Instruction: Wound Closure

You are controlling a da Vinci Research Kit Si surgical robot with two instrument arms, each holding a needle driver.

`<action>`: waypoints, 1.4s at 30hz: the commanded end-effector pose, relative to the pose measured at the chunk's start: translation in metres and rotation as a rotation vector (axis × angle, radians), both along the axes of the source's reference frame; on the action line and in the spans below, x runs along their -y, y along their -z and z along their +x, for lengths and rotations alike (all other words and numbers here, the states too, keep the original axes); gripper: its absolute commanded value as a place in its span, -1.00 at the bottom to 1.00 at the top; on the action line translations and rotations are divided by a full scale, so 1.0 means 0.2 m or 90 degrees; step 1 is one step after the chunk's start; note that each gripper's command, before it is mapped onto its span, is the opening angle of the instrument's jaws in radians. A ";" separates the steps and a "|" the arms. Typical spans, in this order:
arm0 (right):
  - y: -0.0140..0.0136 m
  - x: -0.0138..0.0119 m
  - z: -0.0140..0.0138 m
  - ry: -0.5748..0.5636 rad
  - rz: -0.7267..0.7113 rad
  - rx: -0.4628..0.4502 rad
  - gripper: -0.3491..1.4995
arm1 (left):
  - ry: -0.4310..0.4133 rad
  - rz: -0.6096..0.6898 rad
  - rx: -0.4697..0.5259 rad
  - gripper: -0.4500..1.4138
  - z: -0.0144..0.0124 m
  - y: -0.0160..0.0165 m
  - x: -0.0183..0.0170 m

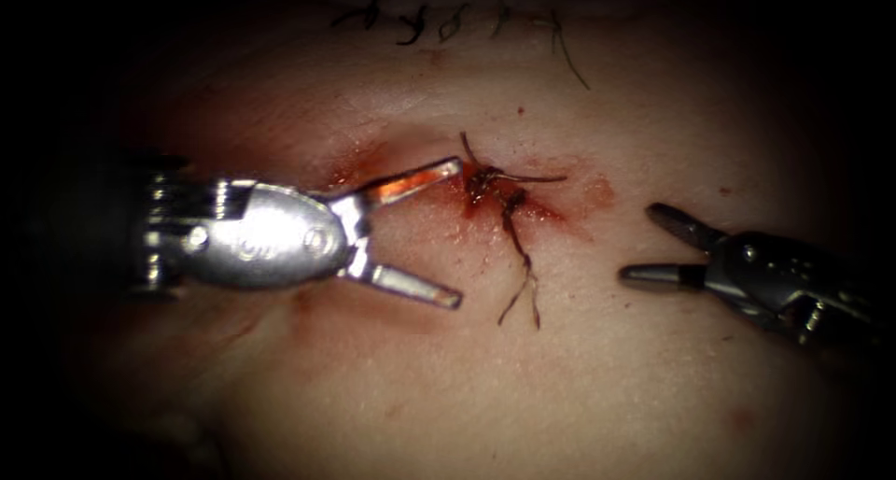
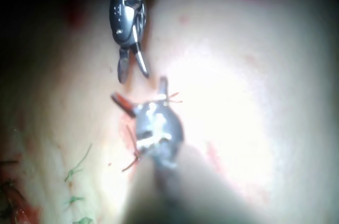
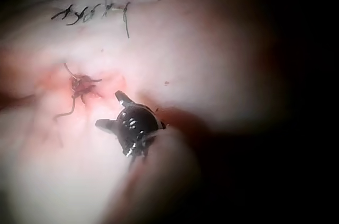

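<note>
Left tool point(image 1: 457, 232): your jaws spread wide, holding nothing, just left of the cut.
Right tool point(image 1: 639, 247): your jaws parted, holding nothing, well right of the cut.
Cut point(image 1: 504, 204): on the tissue point(image 1: 448, 387), closed with knotted thread point(image 1: 518, 247), loose ends trailing.
Red fluid point(image 1: 481, 186): around the knot.
Needle: you cannot tell where.

Endoscope view: centrally lit tissue point(image 1: 448, 368), heavy dark vignetting, glare on the left tool point(image 1: 459, 232). Wrist views: soft, possibly defocused; left wrist view strongly overexposed.
</note>
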State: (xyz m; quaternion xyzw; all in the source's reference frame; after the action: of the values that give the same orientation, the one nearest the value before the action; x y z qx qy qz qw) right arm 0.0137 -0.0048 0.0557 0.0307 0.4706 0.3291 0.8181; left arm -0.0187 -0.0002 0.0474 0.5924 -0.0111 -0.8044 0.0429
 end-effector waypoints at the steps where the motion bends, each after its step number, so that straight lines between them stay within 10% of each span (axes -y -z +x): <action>1: -0.001 0.001 0.002 0.000 -0.001 -0.002 0.98 | -0.008 -0.010 -0.009 0.32 -0.006 -0.009 0.005; 14: 0.002 0.002 0.000 0.000 -0.008 -0.002 0.98 | -0.018 -0.062 -0.019 0.21 -0.023 -0.037 0.012; 30: 0.000 0.008 0.002 0.000 -0.014 0.000 0.98 | -0.055 -0.049 -0.086 0.30 -0.005 -0.032 0.004; 42: -0.002 0.010 0.003 -0.001 -0.017 0.002 0.98 | -0.030 -0.071 -0.128 0.26 -0.005 -0.059 -0.008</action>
State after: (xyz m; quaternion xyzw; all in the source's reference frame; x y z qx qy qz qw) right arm 0.0137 -0.0064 0.0554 0.0173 0.4728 0.3236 0.8194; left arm -0.0192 0.0015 0.0588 0.5046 -0.0386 -0.8572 0.0954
